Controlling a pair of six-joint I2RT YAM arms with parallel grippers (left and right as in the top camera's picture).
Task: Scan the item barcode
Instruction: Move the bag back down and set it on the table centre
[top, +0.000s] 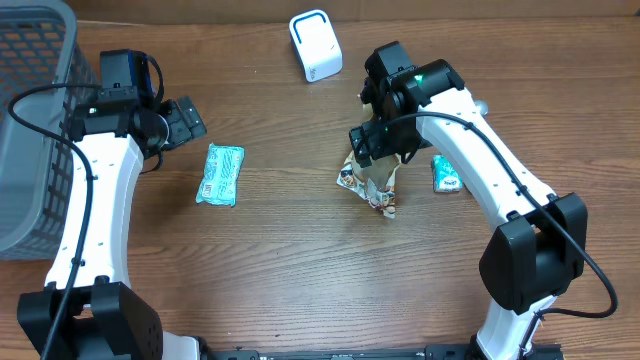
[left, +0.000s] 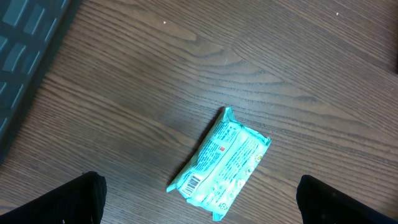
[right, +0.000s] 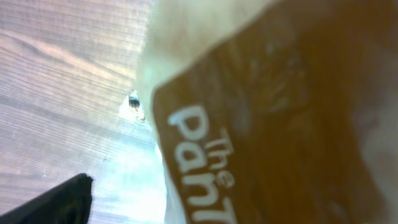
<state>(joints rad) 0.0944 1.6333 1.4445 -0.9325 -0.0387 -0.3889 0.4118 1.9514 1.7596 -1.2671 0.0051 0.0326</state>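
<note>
Brown packet (right: 280, 112), pressed close to the right wrist camera and out of focus; white lettering reads "The Pan", the rest cut off at the lower edge. One dark finger (right: 59, 202) of the right gripper (top: 380, 150) shows at the corner, clear of the packet's edge, so the jaws stand wide and unclamped; the other finger is hidden behind the packet. From overhead the same packet sits on the bench (top: 300, 260) directly under that gripper, its upper part covered by it, and whether it touches the gripper cannot be told. White scanner (top: 315, 45) with a blue outline, near the far edge, well apart from the packet. Left gripper (top: 188, 120), jaws fully spread and empty, above a teal packet (left: 219, 165) lying flat, printed side up: barcode at its near end, a small red mark, text too small to read. Small teal packet (top: 446, 173), just right of the brown one, partly behind the right arm. Grey basket (top: 30, 120), cut off at the left.
</note>
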